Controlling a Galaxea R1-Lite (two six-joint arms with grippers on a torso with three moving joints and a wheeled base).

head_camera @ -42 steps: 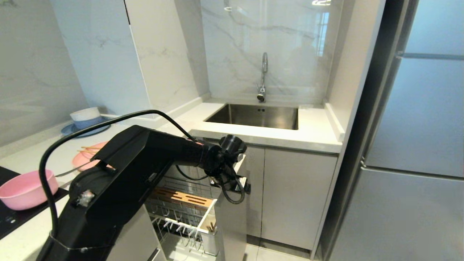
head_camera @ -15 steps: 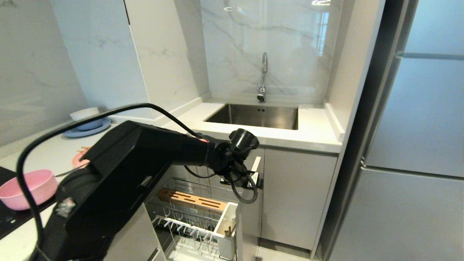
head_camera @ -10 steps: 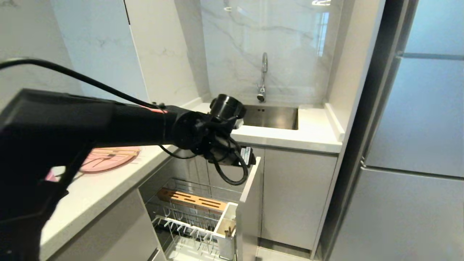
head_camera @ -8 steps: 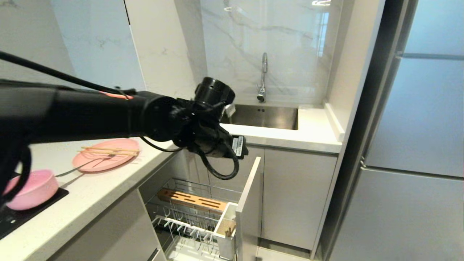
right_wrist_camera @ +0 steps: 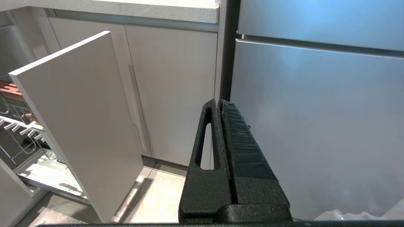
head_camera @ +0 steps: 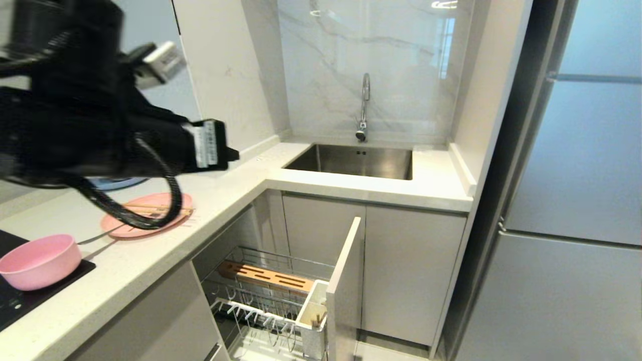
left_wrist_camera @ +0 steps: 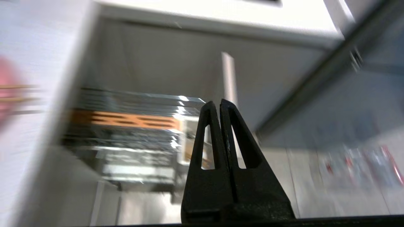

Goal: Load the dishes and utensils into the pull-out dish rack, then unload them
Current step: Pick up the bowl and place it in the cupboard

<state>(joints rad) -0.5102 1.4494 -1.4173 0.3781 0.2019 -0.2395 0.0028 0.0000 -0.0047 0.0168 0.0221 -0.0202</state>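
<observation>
The pull-out dish rack [head_camera: 271,293] stands pulled out below the counter, its grey front [head_camera: 346,281] ajar, with a slotted wooden strip [head_camera: 266,277] and a white utensil cup [head_camera: 312,321]. On the counter lie the pink bowl [head_camera: 40,260], the pink plate [head_camera: 150,220], the chopsticks [head_camera: 155,206] across the plate and the fork [head_camera: 95,239] beside it. My left arm [head_camera: 100,125] is raised high at the left, above the plate. Its gripper [left_wrist_camera: 218,102] is shut and empty, looking down on the blurred rack [left_wrist_camera: 126,132]. My right gripper [right_wrist_camera: 219,101] hangs shut, parked low by the fridge.
A steel sink [head_camera: 356,160] with a tap [head_camera: 365,105] sits at the back corner. Grey cabinet doors [head_camera: 406,265] stand right of the rack, and a tall fridge [head_camera: 577,200] fills the right side. A black cooktop [head_camera: 30,301] lies under the bowl.
My left gripper let go of the rack's front, closed, and the arm rose and swung left over the counter. The rack stays pulled out.
</observation>
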